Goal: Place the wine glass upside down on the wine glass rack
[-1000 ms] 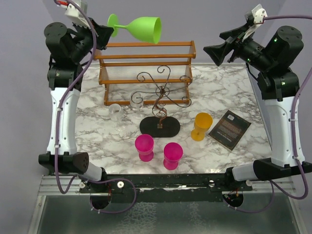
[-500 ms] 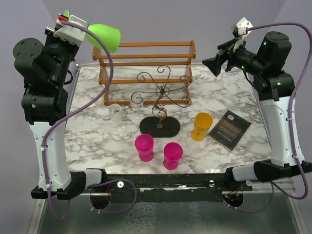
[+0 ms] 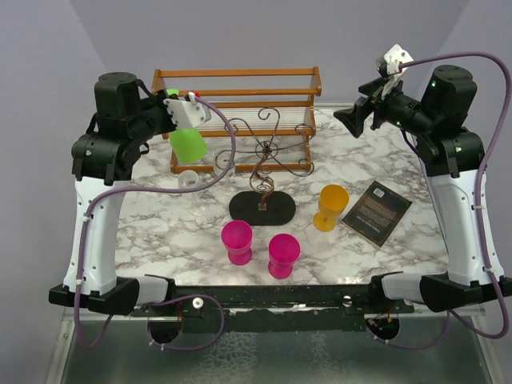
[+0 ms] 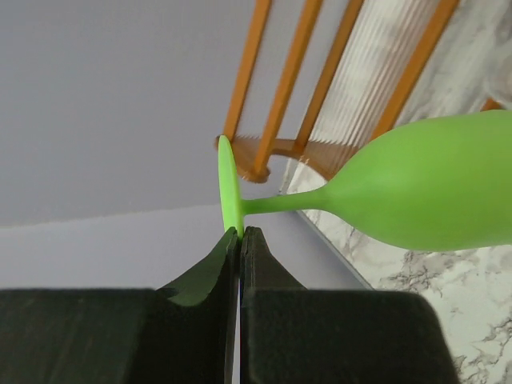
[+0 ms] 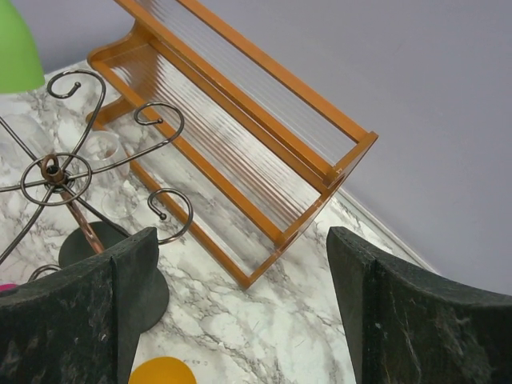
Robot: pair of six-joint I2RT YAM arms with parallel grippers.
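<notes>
The wine glass [image 3: 188,146] is bright green, and my left gripper [image 3: 174,104] is shut on the rim of its foot. It hangs with the bowl pointing down, in front of the left end of the wooden shelf and left of the wine glass rack [image 3: 264,149]. In the left wrist view the fingertips [image 4: 240,234] pinch the thin foot, and the stem and bowl [image 4: 432,184] stretch off to the right. The rack is dark scrolled wire on a black oval base [image 3: 262,208]. My right gripper [image 3: 352,120] hovers open at the back right; in its own view, the right gripper [image 5: 244,240] holds nothing.
An orange-brown slatted shelf [image 3: 240,104] stands behind the rack. Clear glasses [image 3: 189,178] sit at its foot. Two pink cups [image 3: 237,240] [image 3: 283,253], an orange cup [image 3: 330,206] and a dark booklet [image 3: 377,212] lie toward the front.
My left arm has swung the green glass down from high above the shelf, turning its bowl from sideways to downward. The right arm has come down too, its gripper still open.
</notes>
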